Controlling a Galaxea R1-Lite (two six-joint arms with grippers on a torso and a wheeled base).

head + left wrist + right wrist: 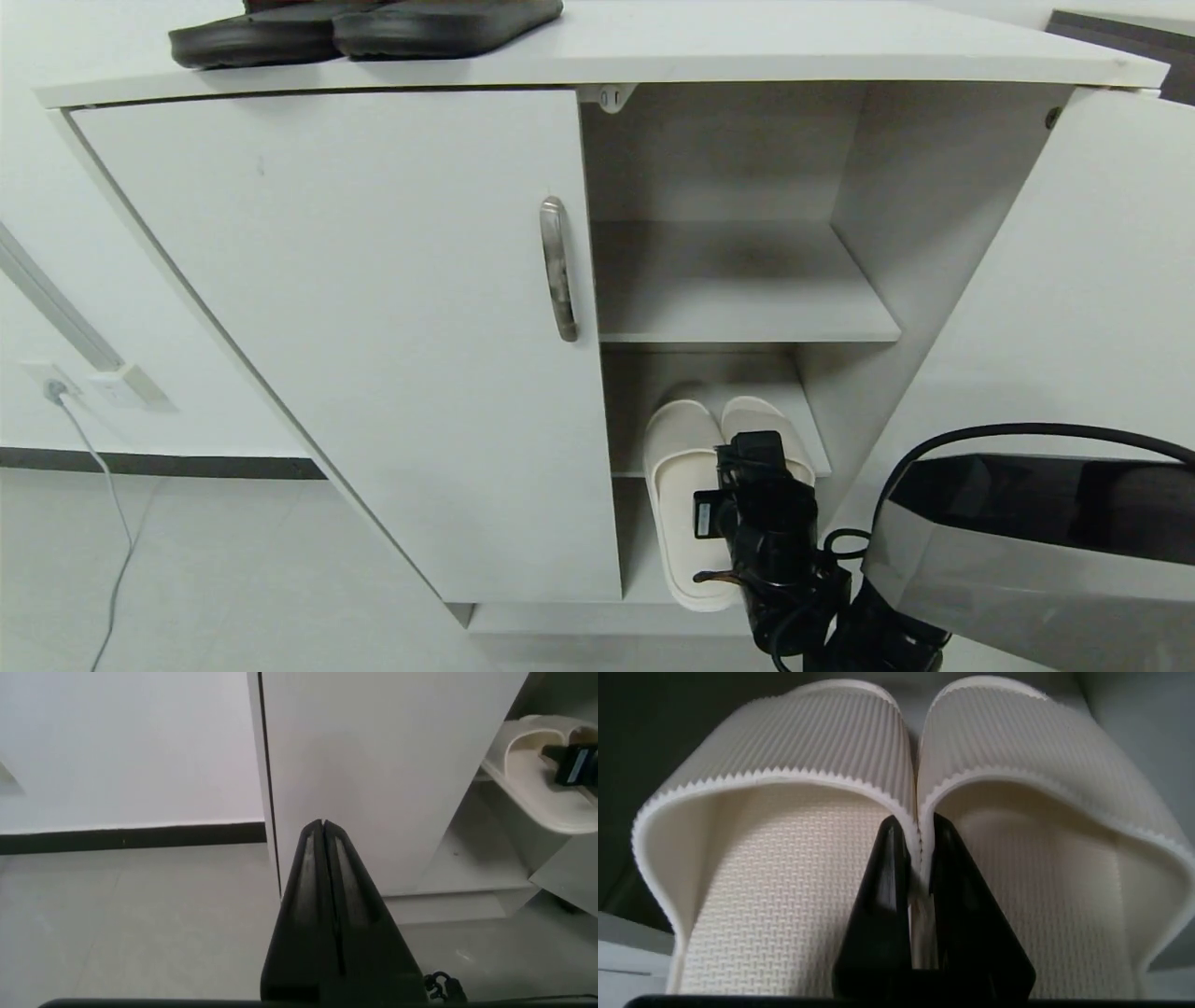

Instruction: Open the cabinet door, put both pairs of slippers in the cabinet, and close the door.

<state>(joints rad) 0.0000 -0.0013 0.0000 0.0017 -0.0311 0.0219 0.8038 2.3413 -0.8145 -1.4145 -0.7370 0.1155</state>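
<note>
The white cabinet [794, 47] has its right door [1092, 280] swung open and its left door [373, 327] closed. A pair of white slippers [686, 485] lies on the lower shelf, heels sticking out over its front edge. My right gripper [761, 457] is shut on their touching inner edges; the right wrist view shows the fingertips [915, 835] pinching the white slippers [785, 812] together. A pair of black slippers [364, 28] rests on the cabinet top at the left. My left gripper [322, 826] is shut and holds nothing, low above the floor before the closed door.
The middle shelf [738, 289] is bare. A metal handle [557, 269] runs down the closed door's right edge. A wall socket with a cable [51, 387] sits at the left, above grey floor [233, 579].
</note>
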